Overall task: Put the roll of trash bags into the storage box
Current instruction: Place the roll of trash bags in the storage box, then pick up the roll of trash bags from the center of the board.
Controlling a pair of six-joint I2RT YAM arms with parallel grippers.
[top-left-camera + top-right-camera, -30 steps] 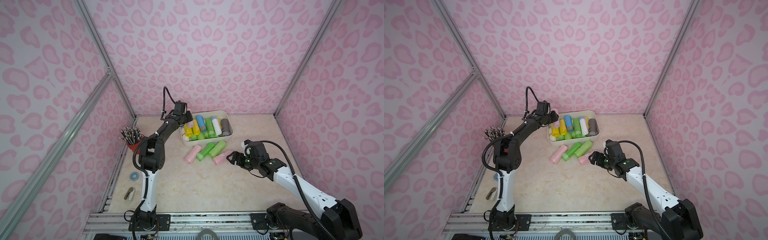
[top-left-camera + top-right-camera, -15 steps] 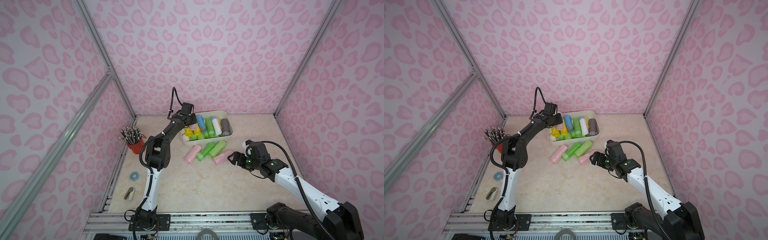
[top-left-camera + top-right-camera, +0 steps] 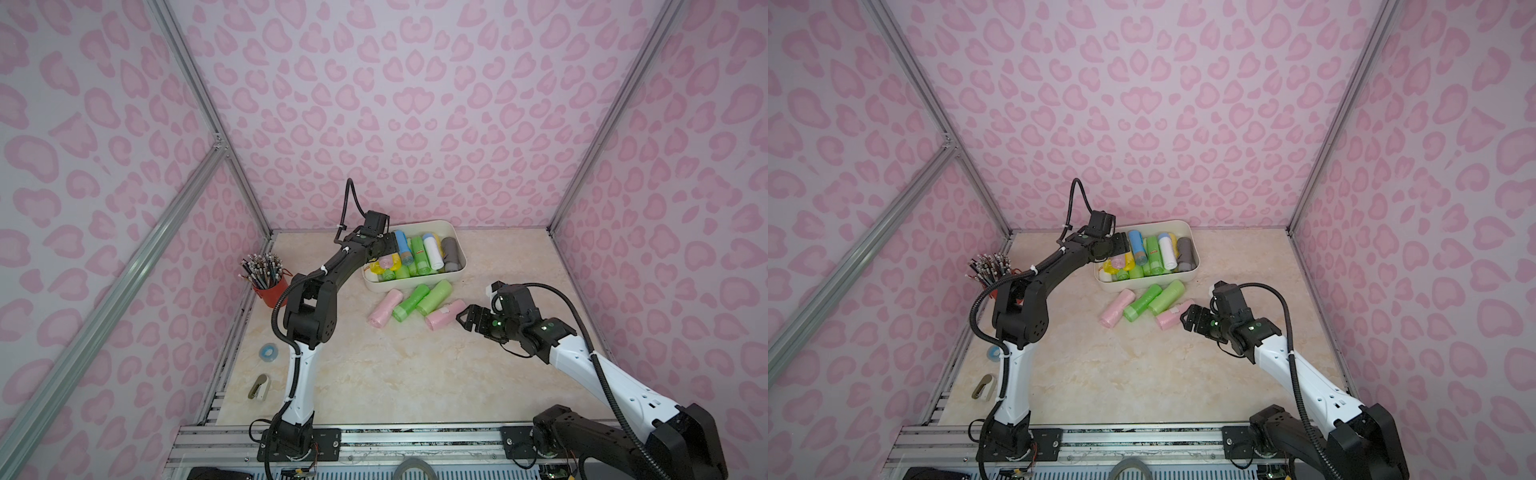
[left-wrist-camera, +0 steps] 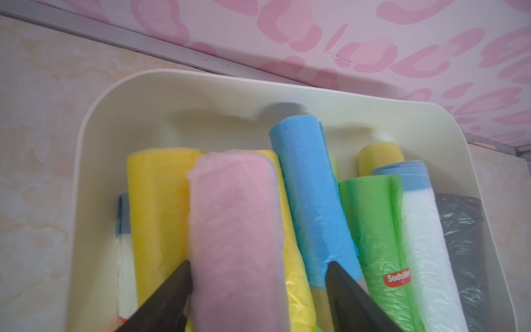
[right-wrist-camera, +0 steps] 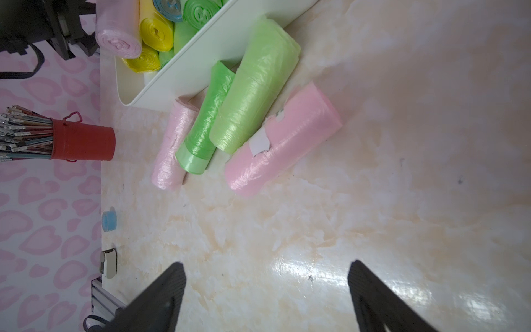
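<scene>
Release over the storage box point(image 4: 201, 95) by the left gripper point(image 4: 258, 264): jaws apart, wider than the pink roll point(image 4: 235, 224) between them. One finger point(image 4: 166, 293) touches the roll's side; the other stands clear. The roll lies inside the box, on top of the yellow rolls point(image 4: 158, 207) and beside the blue roll point(image 4: 310, 201), not down on the box floor. If you pull back along the touching finger, you risk dragging the roll. Perched as it is, it could then tip over the box rim. Lift straight up from the box first.

At the right gripper point(image 5: 266, 264), jaws are wide apart and empty over the table point(image 5: 373, 201) just outside the box. It faces the second pink roll point(image 5: 281, 138), which lies against a green roll point(image 5: 253, 95). A slanted approach there would likely shove both toward the box wall rather than catch one.
</scene>
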